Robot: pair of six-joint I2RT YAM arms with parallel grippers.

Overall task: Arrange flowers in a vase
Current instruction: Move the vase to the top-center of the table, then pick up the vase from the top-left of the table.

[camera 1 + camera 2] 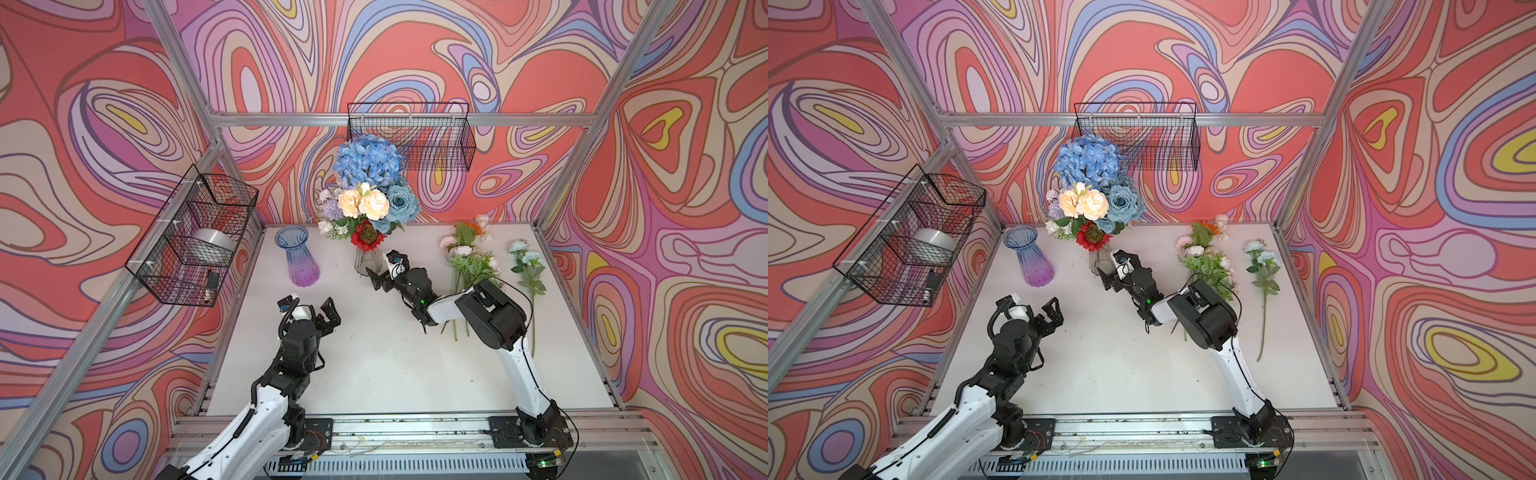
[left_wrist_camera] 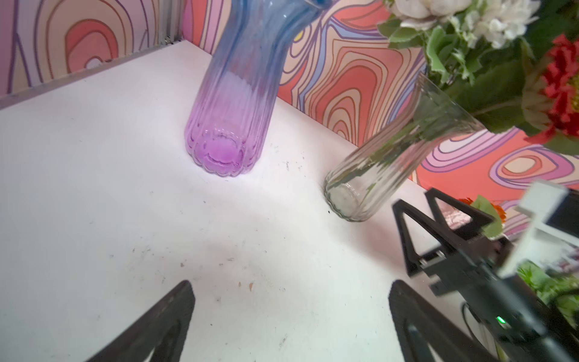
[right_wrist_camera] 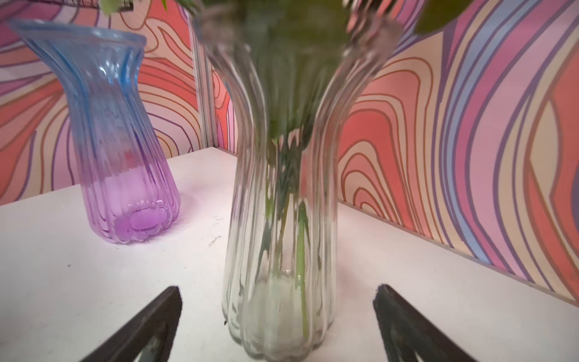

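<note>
Right wrist view, right gripper spread wide at bottom edge, clear vase between the jaws untouched, left gripper gaping too, flowers bunched in that vase upper middle of both top views, spare stems at right

In your right wrist view the clear vase blurs toward its mouth, and the frame edge cuts it off. Your left wrist view crops the blue-purple vase at its rim. In both top views the right arm covers the lower stems of the loose flowers, and the dark item in the side wire basket is too small to identify.
</note>
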